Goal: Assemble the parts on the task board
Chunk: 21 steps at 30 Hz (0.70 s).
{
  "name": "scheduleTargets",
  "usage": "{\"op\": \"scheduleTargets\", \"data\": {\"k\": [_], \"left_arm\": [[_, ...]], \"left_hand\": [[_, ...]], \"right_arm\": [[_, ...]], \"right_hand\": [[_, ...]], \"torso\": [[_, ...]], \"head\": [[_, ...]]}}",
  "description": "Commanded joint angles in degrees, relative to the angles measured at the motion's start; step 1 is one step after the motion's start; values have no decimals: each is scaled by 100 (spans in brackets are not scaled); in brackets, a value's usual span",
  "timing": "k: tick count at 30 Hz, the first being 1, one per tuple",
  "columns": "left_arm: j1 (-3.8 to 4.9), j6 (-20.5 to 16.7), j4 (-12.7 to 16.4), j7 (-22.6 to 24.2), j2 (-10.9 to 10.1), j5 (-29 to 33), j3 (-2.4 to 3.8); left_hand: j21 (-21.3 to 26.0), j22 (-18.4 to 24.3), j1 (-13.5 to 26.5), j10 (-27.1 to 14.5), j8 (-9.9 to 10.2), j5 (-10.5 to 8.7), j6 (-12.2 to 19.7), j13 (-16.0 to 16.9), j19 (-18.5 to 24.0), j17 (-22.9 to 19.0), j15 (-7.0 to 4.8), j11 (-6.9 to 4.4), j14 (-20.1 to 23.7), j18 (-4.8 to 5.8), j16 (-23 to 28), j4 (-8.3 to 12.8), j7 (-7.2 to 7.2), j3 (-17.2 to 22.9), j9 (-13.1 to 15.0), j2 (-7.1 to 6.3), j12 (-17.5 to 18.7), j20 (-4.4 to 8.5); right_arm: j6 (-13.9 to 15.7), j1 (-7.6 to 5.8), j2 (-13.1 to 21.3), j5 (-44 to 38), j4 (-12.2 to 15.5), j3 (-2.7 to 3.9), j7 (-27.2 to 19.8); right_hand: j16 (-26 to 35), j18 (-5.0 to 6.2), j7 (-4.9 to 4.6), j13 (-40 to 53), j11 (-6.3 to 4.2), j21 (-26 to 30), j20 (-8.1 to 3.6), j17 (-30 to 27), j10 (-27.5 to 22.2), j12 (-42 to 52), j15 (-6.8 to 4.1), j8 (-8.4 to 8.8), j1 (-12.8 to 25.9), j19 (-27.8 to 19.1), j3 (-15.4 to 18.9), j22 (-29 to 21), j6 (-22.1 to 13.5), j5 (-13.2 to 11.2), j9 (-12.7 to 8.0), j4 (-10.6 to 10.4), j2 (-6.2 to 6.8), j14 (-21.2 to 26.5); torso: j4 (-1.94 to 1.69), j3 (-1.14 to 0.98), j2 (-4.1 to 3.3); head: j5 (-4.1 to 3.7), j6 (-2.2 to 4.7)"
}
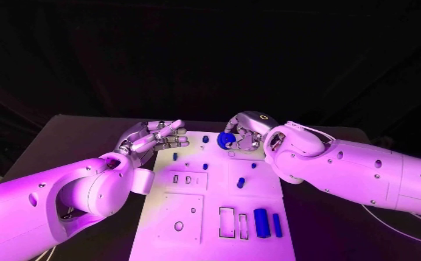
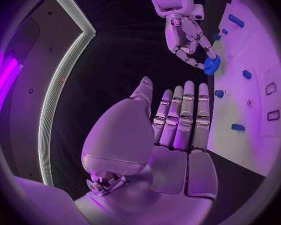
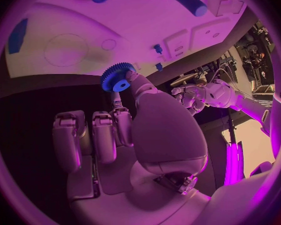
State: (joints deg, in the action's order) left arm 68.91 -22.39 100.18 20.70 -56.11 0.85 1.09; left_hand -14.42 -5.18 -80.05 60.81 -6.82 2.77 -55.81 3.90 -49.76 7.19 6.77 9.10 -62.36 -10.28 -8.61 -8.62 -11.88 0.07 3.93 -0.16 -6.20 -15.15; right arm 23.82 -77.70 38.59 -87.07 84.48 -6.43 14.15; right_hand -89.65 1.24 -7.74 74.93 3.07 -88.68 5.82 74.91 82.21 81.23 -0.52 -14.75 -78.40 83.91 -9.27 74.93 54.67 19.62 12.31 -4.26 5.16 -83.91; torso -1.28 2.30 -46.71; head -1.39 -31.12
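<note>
Gear (image 3: 118, 77), small, blue, toothed rim w/ centre bore, is pinched by the right hand (image 1: 246, 132) between thumb and a fingertip, held just above the far end of the task board (image 1: 219, 212), not yet seated; same gear seen at that hand's fingertips in left wrist view (image 2: 211, 65). Probably hard plastic: light, stiff, won't deform, so only modest squeeze needed. Teeth give some bite for the pads, but the flat faces likely slick, and the piece is small vs. the fingers, so it could twist or pop out if pressed off-centre. Best hold, imo, is on the rim at opposite sides, keeping the bore clear so it can drop over whatever peg it belongs on; which peg that is, can't tell from here. Left hand (image 1: 151, 140) holds nothing, fingers out straight and close side by side, hovering at the board's far-left edge over the worktop (image 1: 79, 133). Other blue parts on the board: a fat cylinder (image 1: 260, 222) and a thinner bar (image 1: 277, 225) at the near end, small pieces nearer the middle.
</note>
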Motion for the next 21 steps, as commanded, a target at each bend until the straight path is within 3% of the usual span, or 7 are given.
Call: {"op": "scheduleTargets", "data": {"k": [1,8,21], "left_arm": [[7,69,-23,83,1,1,5],[8,59,-90,95,0,1,5],[9,56,-120,101,2,2,5]], "left_hand": [[18,7,-42,3,23,18,-16,-2,-32,4,35,27,6,-29,40,32,-34,-12,-7,28,33,-16],[18,7,-42,3,23,18,-16,-2,-32,4,35,27,6,-29,40,32,-34,-12,-7,28,33,-16],[21,11,-50,0,30,18,-15,-3,-30,7,36,28,6,-29,47,40,-35,-11,-8,32,42,-17]], "right_arm": [[155,-4,-189,-390,-5,1,216],[65,25,-619,-445,-274,-27,278],[-101,166,-1072,-445,-704,-59,279]], "right_hand": [[-20,-86,15,543,-19,-35,-47,1468,36,6,-46,24,77,510,-39,1371,44,35,-6,-6,-8,-600],[-19,-84,10,539,-18,-28,-49,1463,32,1,-47,45,93,504,-57,1363,33,37,-17,-17,-6,-599],[-15,-78,4,533,-13,-15,-50,1454,26,-6,-45,74,124,490,-79,1344,22,21,-31,-35,0,-597]], "torso": [[-3,2,-2],[-7,7,-7],[5,-6,-16]], "head": [[-6,11],[10,20],[52,-5]]}}
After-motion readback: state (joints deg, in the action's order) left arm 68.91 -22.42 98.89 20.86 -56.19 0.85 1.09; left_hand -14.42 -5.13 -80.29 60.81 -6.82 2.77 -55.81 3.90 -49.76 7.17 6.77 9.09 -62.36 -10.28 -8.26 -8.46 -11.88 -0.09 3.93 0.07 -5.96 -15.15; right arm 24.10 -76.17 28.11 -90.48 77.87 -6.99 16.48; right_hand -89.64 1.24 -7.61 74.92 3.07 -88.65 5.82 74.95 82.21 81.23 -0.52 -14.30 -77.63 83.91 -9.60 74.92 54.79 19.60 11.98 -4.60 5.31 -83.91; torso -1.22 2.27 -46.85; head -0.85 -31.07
